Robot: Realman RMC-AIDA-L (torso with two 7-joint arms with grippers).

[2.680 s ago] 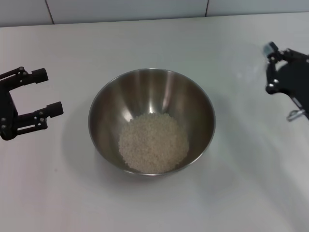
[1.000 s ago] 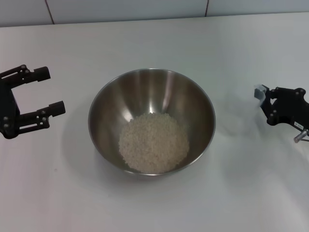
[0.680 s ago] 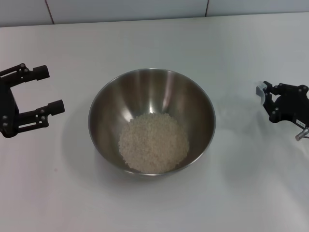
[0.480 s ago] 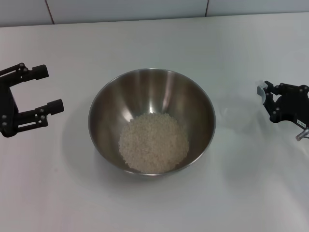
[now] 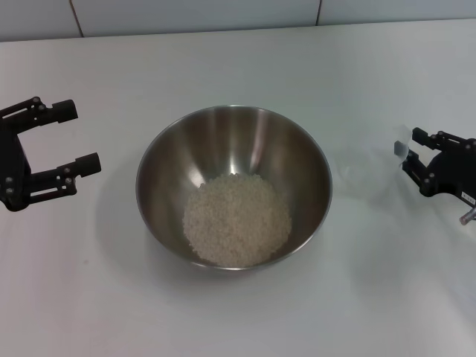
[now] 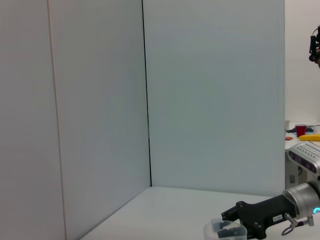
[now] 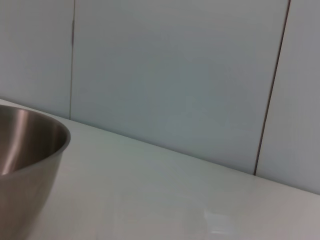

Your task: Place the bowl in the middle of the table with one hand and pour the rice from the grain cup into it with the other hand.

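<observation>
The steel bowl (image 5: pixel 167 141) stands in the middle of the white table (image 5: pixel 238 59). A pale heap of rice (image 5: pixel 236 219) lies in its bottom. At the left, apart from the bowl, my left gripper (image 5: pixel 82 137) hangs open with nothing in it. Right of the bowl, the translucent grain cup (image 5: pixel 370 175) sits low at the table, looking empty. My right gripper (image 5: pixel 411 152) is opening at the cup's right side. The left wrist view shows the same cup (image 6: pixel 214 233) on the tabletop with dark fingers at it. The bowl's side (image 7: pixel 25 150) fills a corner of the right wrist view.
Pale wall panels (image 5: pixel 193 15) run along the table's far edge. Bare white tabletop surrounds the bowl in front and on both sides.
My right gripper has come down from the far right corner with the grain cup to table level beside the bowl. In the last half second it slid slightly nearer. The left gripper and bowl stayed put.
</observation>
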